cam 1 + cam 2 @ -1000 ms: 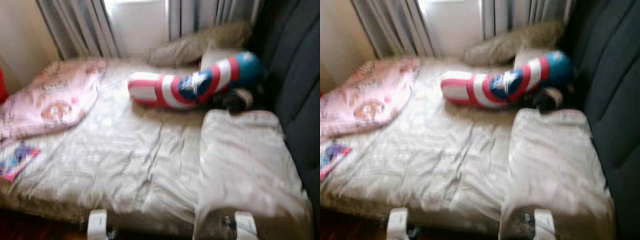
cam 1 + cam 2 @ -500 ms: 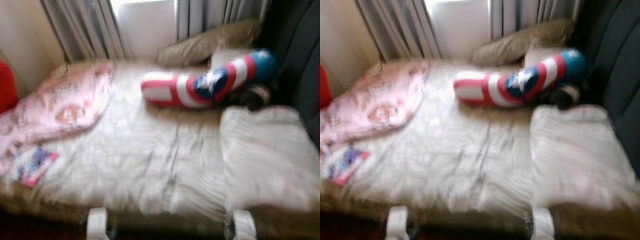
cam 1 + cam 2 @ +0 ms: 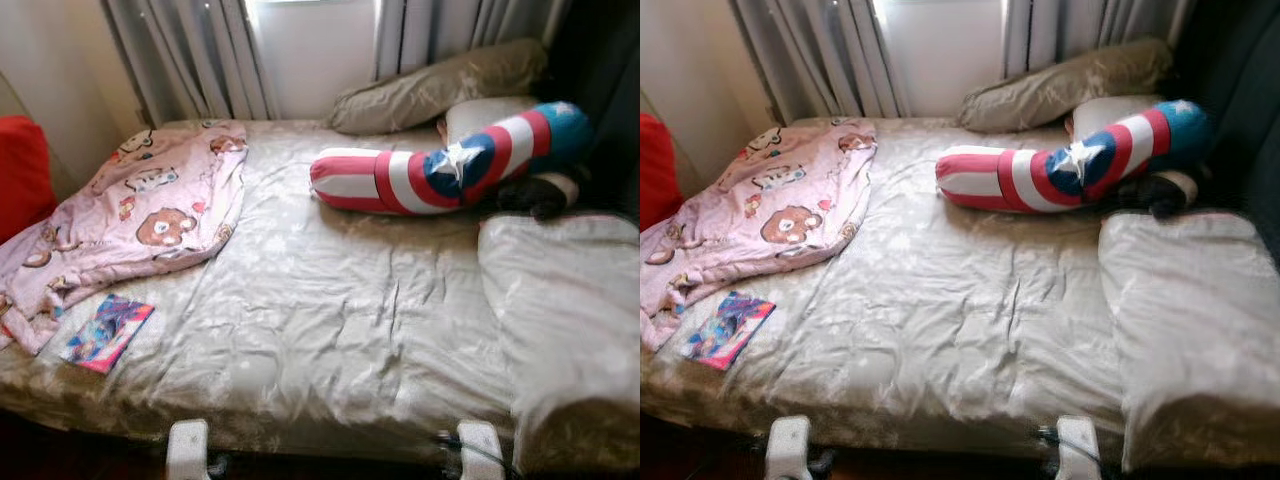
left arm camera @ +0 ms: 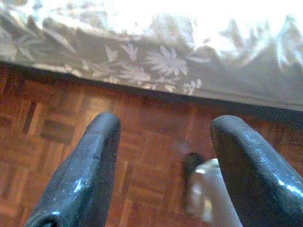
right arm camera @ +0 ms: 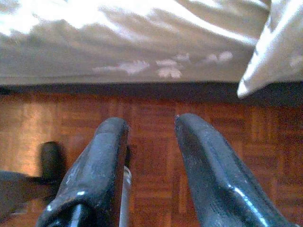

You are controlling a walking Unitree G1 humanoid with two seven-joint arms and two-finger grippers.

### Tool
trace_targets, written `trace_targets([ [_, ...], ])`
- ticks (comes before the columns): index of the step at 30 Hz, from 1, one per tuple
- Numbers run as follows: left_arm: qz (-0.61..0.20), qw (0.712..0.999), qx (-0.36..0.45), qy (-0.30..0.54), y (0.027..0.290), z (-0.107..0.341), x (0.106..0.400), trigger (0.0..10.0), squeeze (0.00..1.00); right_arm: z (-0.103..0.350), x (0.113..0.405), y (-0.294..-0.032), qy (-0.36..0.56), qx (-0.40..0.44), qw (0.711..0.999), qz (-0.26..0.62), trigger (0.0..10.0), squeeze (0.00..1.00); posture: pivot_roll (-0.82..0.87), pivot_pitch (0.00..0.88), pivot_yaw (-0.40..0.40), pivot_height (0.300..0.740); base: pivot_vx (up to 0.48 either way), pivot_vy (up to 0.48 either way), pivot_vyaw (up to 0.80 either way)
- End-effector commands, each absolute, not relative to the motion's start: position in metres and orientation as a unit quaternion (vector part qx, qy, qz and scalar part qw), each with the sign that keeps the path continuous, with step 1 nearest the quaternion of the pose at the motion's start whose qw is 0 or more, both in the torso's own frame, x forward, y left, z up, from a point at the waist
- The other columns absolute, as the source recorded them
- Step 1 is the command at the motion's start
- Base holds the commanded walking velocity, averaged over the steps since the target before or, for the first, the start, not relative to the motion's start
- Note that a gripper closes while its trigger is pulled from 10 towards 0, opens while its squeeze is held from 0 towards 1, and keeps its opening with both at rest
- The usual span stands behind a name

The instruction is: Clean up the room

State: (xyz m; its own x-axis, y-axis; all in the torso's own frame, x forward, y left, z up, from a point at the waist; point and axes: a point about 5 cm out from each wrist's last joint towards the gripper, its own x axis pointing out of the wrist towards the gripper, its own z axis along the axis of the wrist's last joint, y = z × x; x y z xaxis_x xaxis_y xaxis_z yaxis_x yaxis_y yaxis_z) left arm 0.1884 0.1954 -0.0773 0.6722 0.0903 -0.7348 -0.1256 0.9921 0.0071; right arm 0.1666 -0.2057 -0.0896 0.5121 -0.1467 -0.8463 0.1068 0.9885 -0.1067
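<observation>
Left eye view: pink bear-print blanket (image 3: 130, 225) rumpled over the grey-sheeted bed's (image 3: 330, 320) left side, colourful booklet (image 3: 107, 332) just beside its hem | blanket probably soft, light, floppy — pinch a bunched edge | left gripper (image 4: 161, 165) and right gripper (image 5: 154, 161) hang spread, empty, over parquet floor (image 5: 156, 118).

Dark object (image 3: 535, 195): partly hidden behind the striped bolster (image 3: 440, 170); too unclear to identify.
Red cushion (image 3: 22, 175): cut off by the left frame edge.
Folded duvet (image 3: 570, 330): runs past the right and bottom edges.
Dark headboard: mostly outside the frame, in shadow.
Pink blanket (image 3: 130, 215): lower corner cut off at the left edge.
</observation>
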Motion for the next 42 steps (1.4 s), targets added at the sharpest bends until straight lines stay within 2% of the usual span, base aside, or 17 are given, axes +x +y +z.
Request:
trace_targets([
  [1,0.072,0.913,-0.013,0.401,0.2061,-0.0754,0.1891,10.0,0.0,-0.0874,0.175,-0.1964,0.48,-0.015,0.875,-0.062,10.0,0.0,0.05,0.0,0.037,0.74,0.0,0.382,0.0],
  [20,0.072,0.914,-0.013,0.399,0.2057,-0.0743,0.1917,10.0,0.0,-0.0863,0.1778,-0.1943,0.474,-0.011,0.878,-0.057,10.0,0.0,0.04,0.0,0.04,0.74,0.0,0.38,0.0],
  [21,0.072,0.914,-0.013,0.399,0.2056,-0.0744,0.1915,10.0,0.0,-0.0863,0.1778,-0.1942,0.474,-0.011,0.879,-0.056,10.0,1.0,0.04,0.0,0.041,0.74,0.0,0.379,0.0],
  [26,0.073,0.913,-0.014,0.4,0.2055,-0.0749,0.1906,10.0,0.0,-0.0865,0.1771,-0.1946,0.474,-0.013,0.879,-0.058,10.0,1.0,0.04,0.0,0.042,0.74,0.0,0.378,0.0],
  [27,0.073,0.913,-0.014,0.401,0.2054,-0.075,0.1905,10.0,0.0,-0.0866,0.1769,-0.1945,0.474,-0.013,0.878,-0.058,10.0,0.89,0.04,0.0,0.042,0.74,0.0,0.379,0.0],
  [28,0.073,0.913,-0.014,0.401,0.2055,-0.0752,0.1901,10.0,0.0,-0.0868,0.1766,-0.1943,0.476,-0.014,0.878,-0.056,10.0,0.0,0.04,0.0,0.042,0.74,0.0,0.379,0.0],
  [42,0.073,0.911,-0.014,0.405,0.2064,-0.0764,0.1875,10.0,0.0,-0.0873,0.1764,-0.192,0.477,-0.017,0.878,-0.05,10.0,0.0,0.04,0.0,0.043,0.74,0.0,0.377,0.0],
])
